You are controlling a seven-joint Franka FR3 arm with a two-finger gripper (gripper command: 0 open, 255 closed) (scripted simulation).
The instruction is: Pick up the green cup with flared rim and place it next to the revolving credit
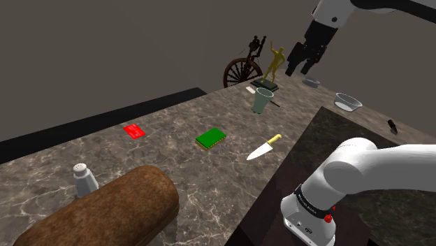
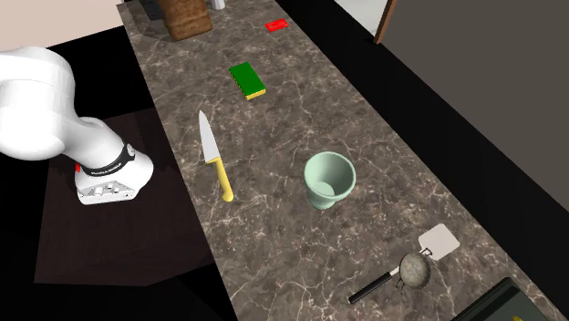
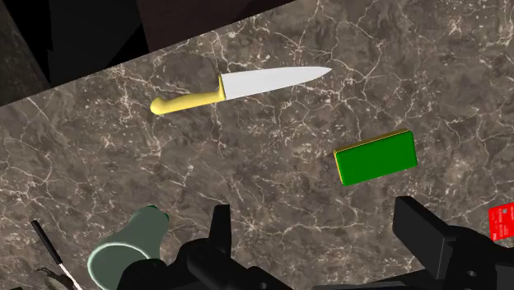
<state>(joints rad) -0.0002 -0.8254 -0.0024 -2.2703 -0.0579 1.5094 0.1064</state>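
Pale green cup (image 1: 263, 100) (image 2: 329, 179): upright on the dark marbled counter (image 1: 175, 112) (image 2: 301, 119), long axis vertical, mouth up, foot down. Wide flared rim, body tapering below it to a narrow waist, then a small spreading foot. Plain, matte, one even colour inside and out. Placed about midway between the counter's two long edges, toward the end with the golden statuette (image 1: 274, 66).

Black gripper (image 1: 299, 68) (image 3: 321, 247) hovering well above the counter, short of the cup on the green block's side. Fingers wide apart, nothing between them, nothing touched. From the wrist camera, cup (image 3: 128, 251) seen at a slant from above, beside one finger (image 3: 218, 239) and outside the gap.

Yellow-handled knife (image 1: 264, 147) (image 2: 215, 155) (image 3: 239, 89) flat between the cup and the long edge by the stand (image 2: 173, 228), lying roughly along the counter's length, blade aimed away from the statuette end.

Green block (image 1: 210, 138) (image 2: 247, 79) (image 3: 376, 157) with a yellow side farther along, near mid-width.

Red card (image 1: 135, 130) (image 2: 277, 25) (image 3: 501, 222) flat beyond the block, close to the long edge opposite the stand, well apart from the cup.
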